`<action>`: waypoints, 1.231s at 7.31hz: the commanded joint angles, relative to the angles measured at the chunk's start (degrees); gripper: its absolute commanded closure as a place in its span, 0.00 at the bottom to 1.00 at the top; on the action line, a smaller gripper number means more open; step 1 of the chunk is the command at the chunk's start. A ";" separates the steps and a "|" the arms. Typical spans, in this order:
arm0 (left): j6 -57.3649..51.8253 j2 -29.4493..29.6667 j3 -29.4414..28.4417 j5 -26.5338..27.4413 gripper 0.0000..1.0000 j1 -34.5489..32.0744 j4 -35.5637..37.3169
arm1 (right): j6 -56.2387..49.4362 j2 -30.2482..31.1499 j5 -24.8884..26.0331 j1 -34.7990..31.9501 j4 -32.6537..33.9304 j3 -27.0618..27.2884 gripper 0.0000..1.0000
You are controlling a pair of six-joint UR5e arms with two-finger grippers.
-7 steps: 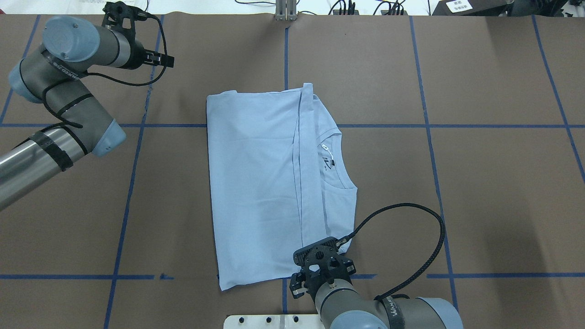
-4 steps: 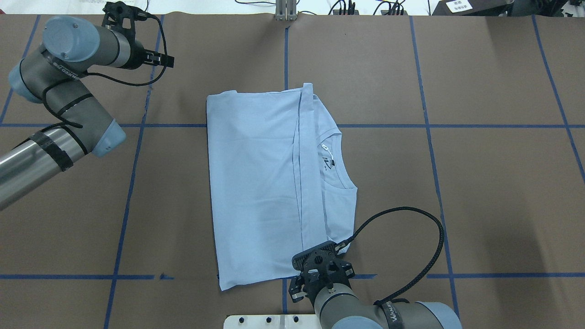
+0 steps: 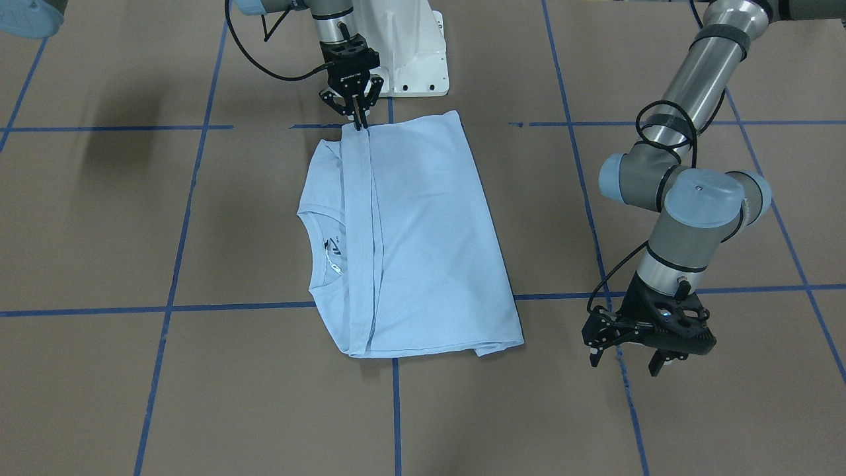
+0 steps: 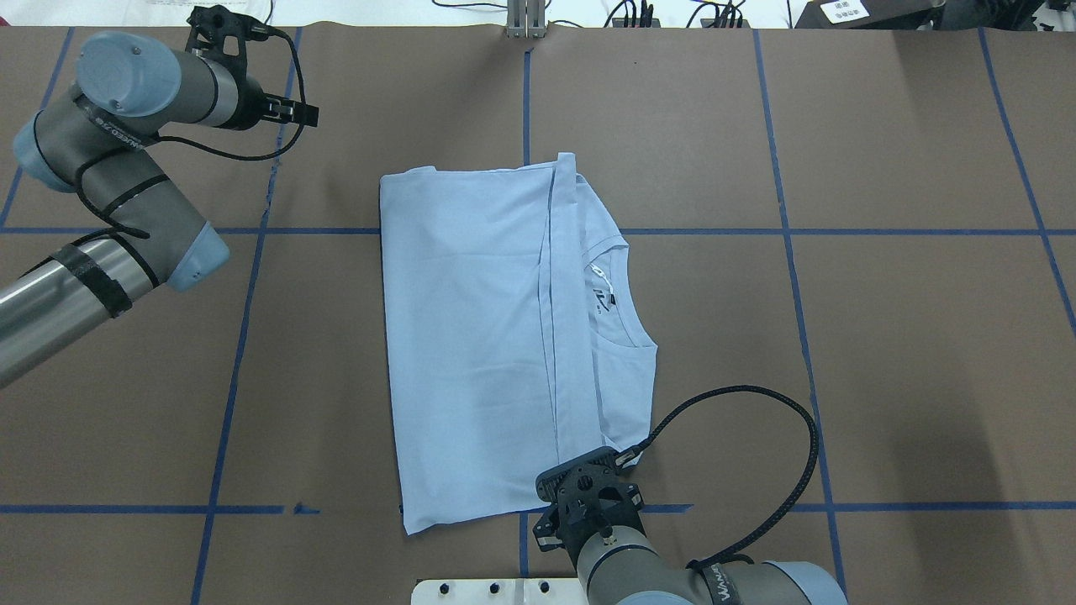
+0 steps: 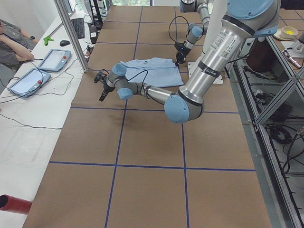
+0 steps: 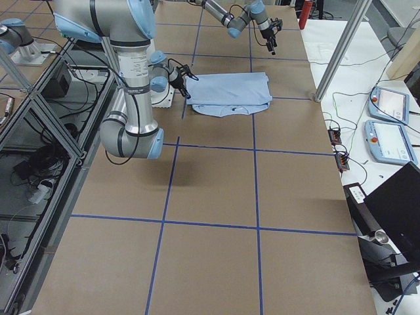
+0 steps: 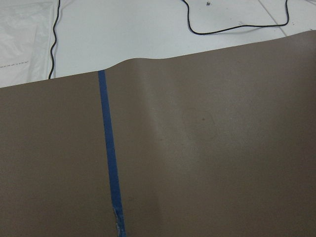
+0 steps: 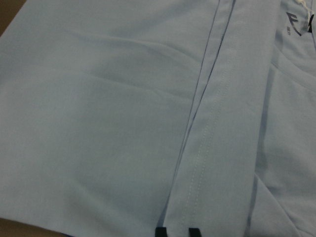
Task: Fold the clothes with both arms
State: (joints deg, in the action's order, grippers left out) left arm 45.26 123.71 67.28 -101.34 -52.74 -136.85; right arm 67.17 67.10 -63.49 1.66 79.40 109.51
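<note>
t-shirt [image 4: 471, 336] edge pinched by right hand [image 3: 360, 124]; left hand [image 3: 625, 363] spread, well apart.

Brown paper-covered table [image 4: 883, 336] lay open to the right of and beyond the folded light blue T-shirt [image 4: 479, 336]. The black two-fingered right gripper [image 3: 360, 124] stood at the shirt's near hem, fingers pinched on the cloth. The white pedestal base [image 3: 413, 59] sat just behind it, crowding the near middle. The black left gripper [image 3: 624, 363], fingers spread, hung over the far left, well apart from the shirt. Its silver-grey left arm [image 4: 42, 302] slanted across the left side.
</note>
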 commanded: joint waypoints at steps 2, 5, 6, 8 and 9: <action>0.00 -0.13 0.05 0.00 0.00 0.01 0.00 | 0.32 -0.13 1.27 -0.25 -0.12 0.87 1.00; 0.09 -0.13 0.13 0.00 0.00 0.09 0.00 | 6.17 8.89 1.18 -0.78 0.05 8.67 1.00; 0.09 -0.13 0.05 0.00 0.00 0.09 0.00 | 10.30 12.49 1.09 -0.78 0.05 10.00 1.00; 0.09 -0.13 0.14 0.00 0.00 0.09 0.00 | 17.34 16.82 1.35 -0.60 -0.12 10.28 1.00; 0.09 -0.13 0.14 0.00 0.00 0.09 0.00 | 17.64 16.92 1.27 -0.51 -0.12 10.11 1.00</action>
State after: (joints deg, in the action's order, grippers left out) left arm 45.35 123.58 67.40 -101.34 -52.65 -136.85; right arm 82.83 82.87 -62.21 1.04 79.32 119.60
